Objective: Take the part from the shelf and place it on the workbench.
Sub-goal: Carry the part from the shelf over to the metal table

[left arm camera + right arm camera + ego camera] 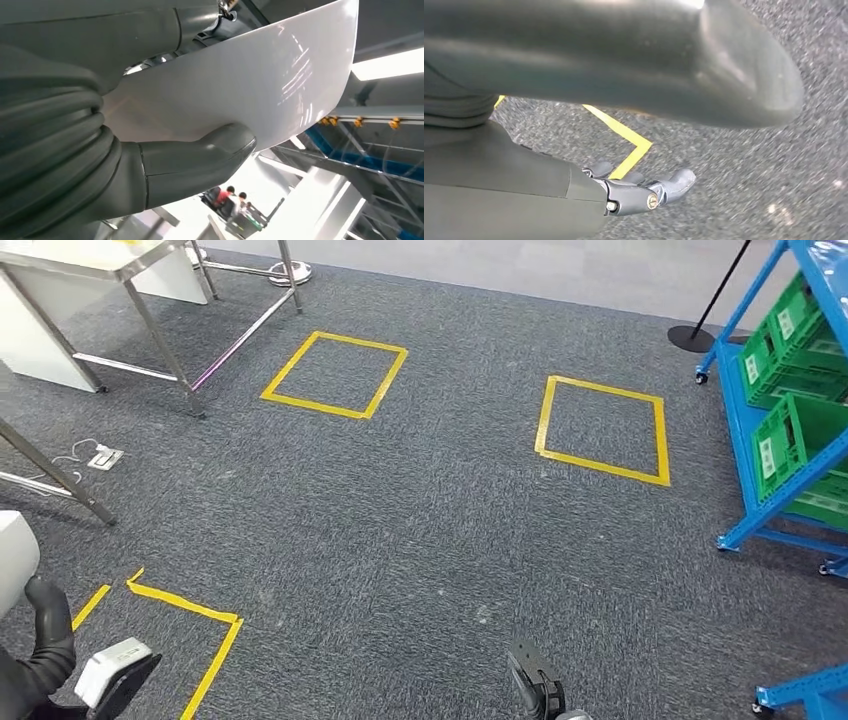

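Three yellow tape squares mark the grey carpet in the head view: one point(335, 374) at about eleven o'clock, one point(602, 429) at about two o'clock, and a partly seen one point(185, 635) at seven o'clock. A steel-legged tabletop point(120, 262) stands at ten o'clock, with a white power strip point(104, 456) on the carpet at nine o'clock. At three o'clock a blue shelf point(745, 420) carries green crates point(800, 435); a black stand base point(691, 338) sits near it at two o'clock.

The left robot hand point(197, 162) holds the part point(240, 85), a smooth white curved panel. In the left wrist view the thick grey thumb presses on one face of the panel while darker fingers point(200, 20) lie behind its far edge, so the panel is clamped between them. In the head view the left robot hand point(45, 650) sits at the eight o'clock corner, with a white edge of the part point(15, 555) above it, well away from the shelf and from the tabletop.

The right robot hand point(644, 192) hangs over the carpet with nothing in it. Its dark fingers point outward with a slight bend, and the thumb point(744, 75) stands apart from them. A corner of yellow tape point(631, 147) lies on the carpet beyond the fingers. In the head view the right robot hand point(535, 685) shows at six o'clock.
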